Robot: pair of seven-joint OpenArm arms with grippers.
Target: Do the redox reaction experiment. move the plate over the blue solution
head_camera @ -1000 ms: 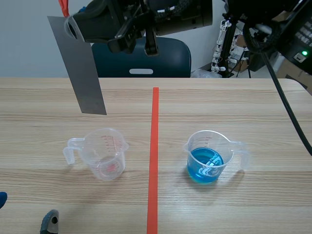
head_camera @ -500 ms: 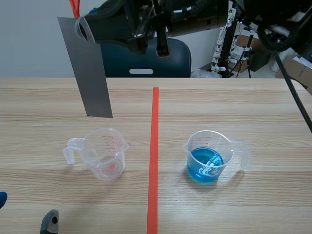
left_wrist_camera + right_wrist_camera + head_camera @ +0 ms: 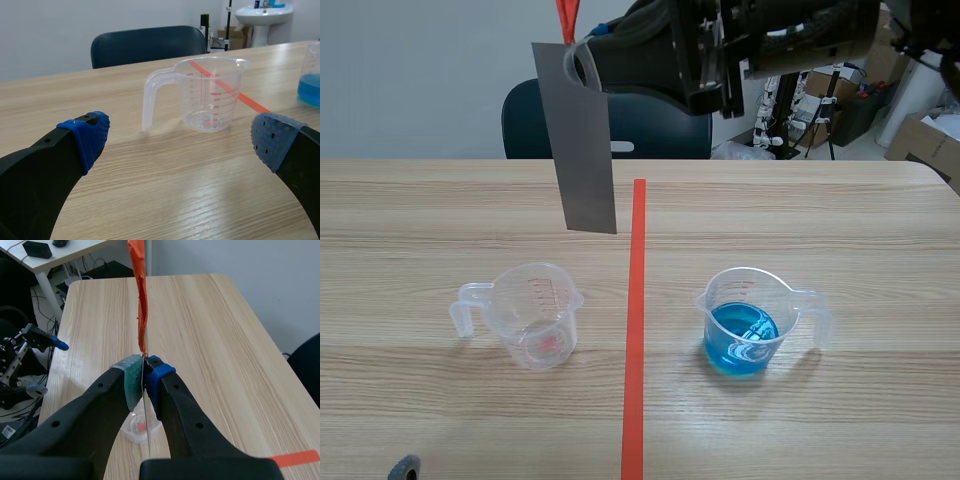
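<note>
Scene view: the right gripper (image 3: 582, 62) came in from 3 o'clock across the top, its fingers pinched on the upper end of the grey plate (image 3: 582, 150). An orange tag (image 3: 566, 20) stood up from the pinched end. The plate hung in the air, slightly tilted, with its lower edge just at the 9 o'clock side of the red tape line (image 3: 635, 330). It stood at roughly 1 o'clock from the empty beaker (image 3: 535, 315) and 10 to 11 o'clock from the beaker of blue solution (image 3: 748, 322), well apart from the latter and not over it. Both beakers stood upright on the table (image 3: 840, 230).

Left wrist view: the left gripper (image 3: 177, 140) sat low over the table, jaws spread wide and holding nothing. The empty beaker (image 3: 207, 92) stood ahead at about 12 to 1 o'clock. The beaker of blue solution (image 3: 310, 75) showed in part at 2 o'clock.

Right wrist view: the pads were pressed together on the plate (image 3: 147, 425), seen edge-on as a thin line between the fingers. The orange tag (image 3: 140, 290) rose at 12 o'clock from the pinch. The empty beaker (image 3: 132, 426) was partly visible under the gripper
</note>
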